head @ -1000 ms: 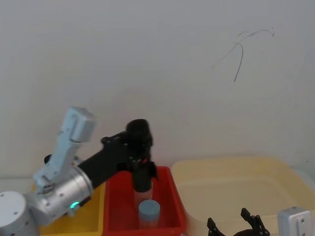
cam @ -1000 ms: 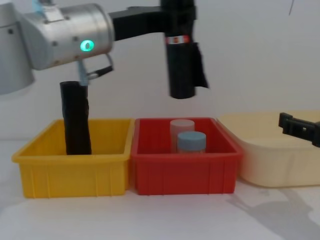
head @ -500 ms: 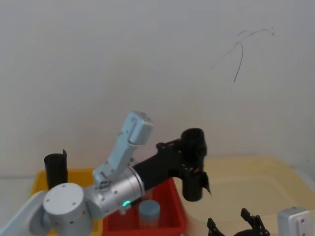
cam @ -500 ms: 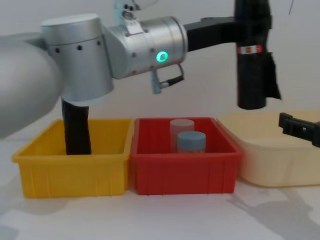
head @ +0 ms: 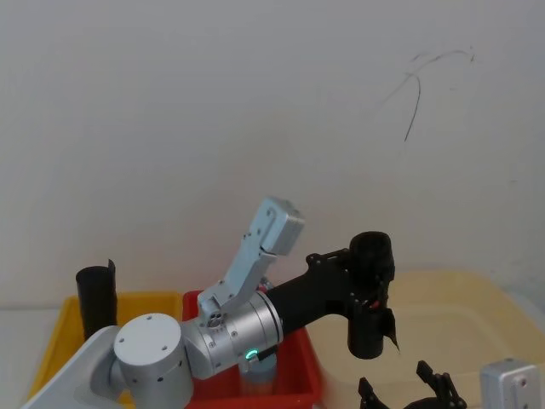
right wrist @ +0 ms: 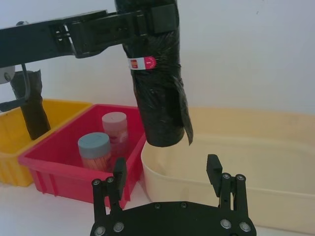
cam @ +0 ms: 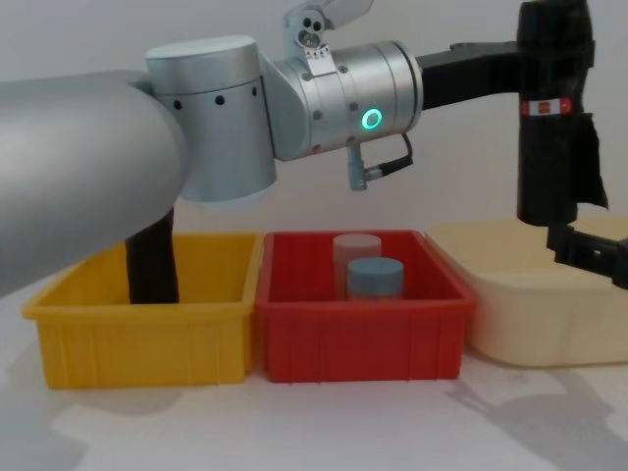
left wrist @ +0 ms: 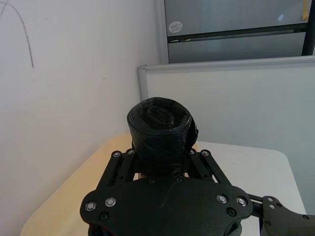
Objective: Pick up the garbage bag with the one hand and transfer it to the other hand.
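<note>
Jars (cam: 371, 273) in red bin (cam: 358, 343), garbage bag (cam: 552, 157) above cream tub (cam: 530, 314)

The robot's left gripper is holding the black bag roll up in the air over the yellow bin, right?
Not quite. The left gripper does hold the garbage bag up in the air, but over the cream tub, not the yellow bin. The chest view shows it.
</note>
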